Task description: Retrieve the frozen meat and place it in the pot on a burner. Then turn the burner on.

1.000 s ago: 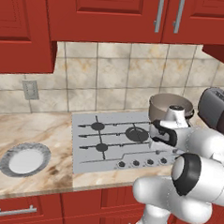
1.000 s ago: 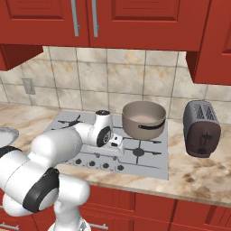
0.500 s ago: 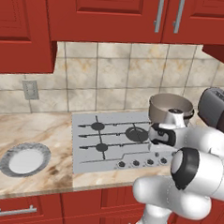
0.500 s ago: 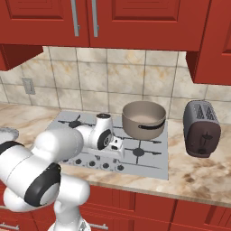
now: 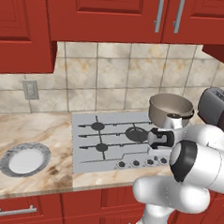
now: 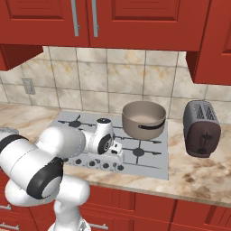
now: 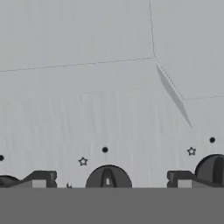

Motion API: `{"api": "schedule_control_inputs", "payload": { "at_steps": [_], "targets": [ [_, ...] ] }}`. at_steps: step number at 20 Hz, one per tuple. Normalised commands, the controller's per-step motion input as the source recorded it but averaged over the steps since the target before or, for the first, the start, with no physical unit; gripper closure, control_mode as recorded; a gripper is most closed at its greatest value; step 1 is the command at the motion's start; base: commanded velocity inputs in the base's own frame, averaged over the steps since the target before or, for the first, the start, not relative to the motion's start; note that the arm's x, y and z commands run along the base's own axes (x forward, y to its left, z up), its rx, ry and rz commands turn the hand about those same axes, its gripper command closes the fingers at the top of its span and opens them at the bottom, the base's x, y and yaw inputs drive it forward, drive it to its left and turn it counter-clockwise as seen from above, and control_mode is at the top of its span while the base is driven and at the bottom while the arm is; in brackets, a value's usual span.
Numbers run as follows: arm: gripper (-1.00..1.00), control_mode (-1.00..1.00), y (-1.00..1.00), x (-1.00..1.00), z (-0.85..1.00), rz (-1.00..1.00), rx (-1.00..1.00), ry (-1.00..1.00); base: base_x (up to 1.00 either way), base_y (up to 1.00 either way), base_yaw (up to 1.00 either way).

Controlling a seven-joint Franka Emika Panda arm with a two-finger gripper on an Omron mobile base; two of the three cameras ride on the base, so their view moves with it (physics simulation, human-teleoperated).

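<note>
the pot (image 6: pixel 143 120) is showing dull grey-brown metal with a pale matt inside, the stovetop (image 5: pixel 113 144) is looking like brushed matt steel, the toaster (image 6: pixel 201 128) is gleaming dark, and the table (image 6: pixel 200 175) is showing polished veined marble under glossy red cabinets (image 6: pixel 135 20).

White Franka Panda arm (image 5: pixel 195 161), glossy and rounded

Bulbous white link shells; dark grey-black bands at the joints; black-faced wrist section with small white markings; two small dark finger tips (image 7: pixel 41 178), squared off, pale patches on their faces.
</note>
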Motion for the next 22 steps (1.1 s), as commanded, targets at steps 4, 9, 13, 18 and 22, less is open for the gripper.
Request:
{"api": "schedule_control_inputs", "payload": {
  "at_steps": [4, 9, 13, 18, 22],
  "targets": [
    [-1.00, -1.00, 0.00, 0.00, -0.11, -0.02, 0.00, 0.01, 0.00, 0.00, 0.00],
    [-1.00, -1.00, 0.01, 0.00, -0.12, -0.02, 0.00, 0.00, 0.00, 0.00, 0.00],
    [-1.00, -1.00, 0.00, 0.00, -0.12, -0.01, 0.00, 0.00, 0.00, 0.00, 0.00],
    [-1.00, -1.00, 0.00, 0.00, -0.34, -0.01, 0.00, 0.05, 0.00, 0.00, 0.00],
    [-1.00, -1.00, 0.00, 0.00, -0.54, -0.01, 0.00, 0.13, 0.00, 0.00, 0.00]
  ]
}}
